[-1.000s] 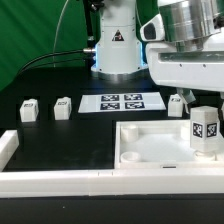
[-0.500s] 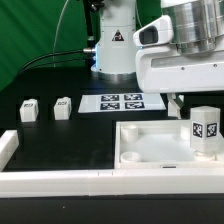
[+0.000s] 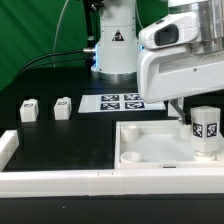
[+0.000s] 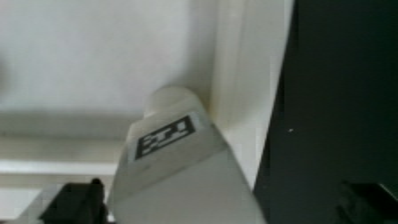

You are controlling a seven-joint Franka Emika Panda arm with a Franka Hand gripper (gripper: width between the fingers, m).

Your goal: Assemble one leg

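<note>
A leg, a white stubby block with a tag on its face, stands upright in the near right corner of the large white tray-like piece. My gripper hangs just above and slightly left of it, mostly hidden by the white hand. In the wrist view the leg rises between my dark fingertips, with a gap on each side; the gripper is open and holds nothing. Two more legs stand on the black table at the exterior view's left.
The marker board lies on the table behind the tray-like piece. The robot base stands at the back. A white rail runs along the front edge, with a raised end at the left.
The hand has turned, and now fills more of the picture. The leg stays upright in the tray-like piece's corner.
</note>
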